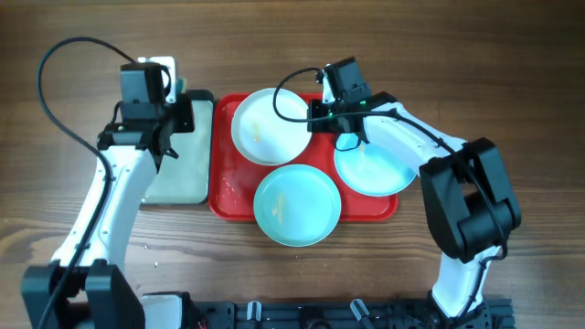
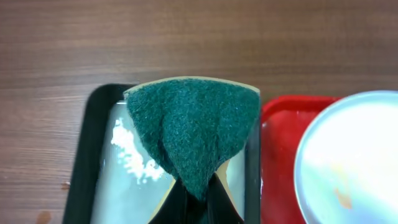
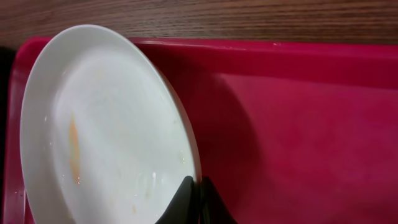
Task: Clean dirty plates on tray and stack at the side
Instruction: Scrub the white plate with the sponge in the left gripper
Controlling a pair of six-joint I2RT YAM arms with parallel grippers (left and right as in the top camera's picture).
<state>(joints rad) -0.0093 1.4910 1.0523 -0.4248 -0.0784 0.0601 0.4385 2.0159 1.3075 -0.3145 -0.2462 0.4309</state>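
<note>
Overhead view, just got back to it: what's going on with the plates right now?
The left claw is shut on a green scouring sponge above the black-rimmed tray. The right claw pinches the rim of the round white glossy plate, smeared orange, on the red rectangular plastic tray. Two pale turquoise round plates lie there too; none is stacked aside yet.
</note>
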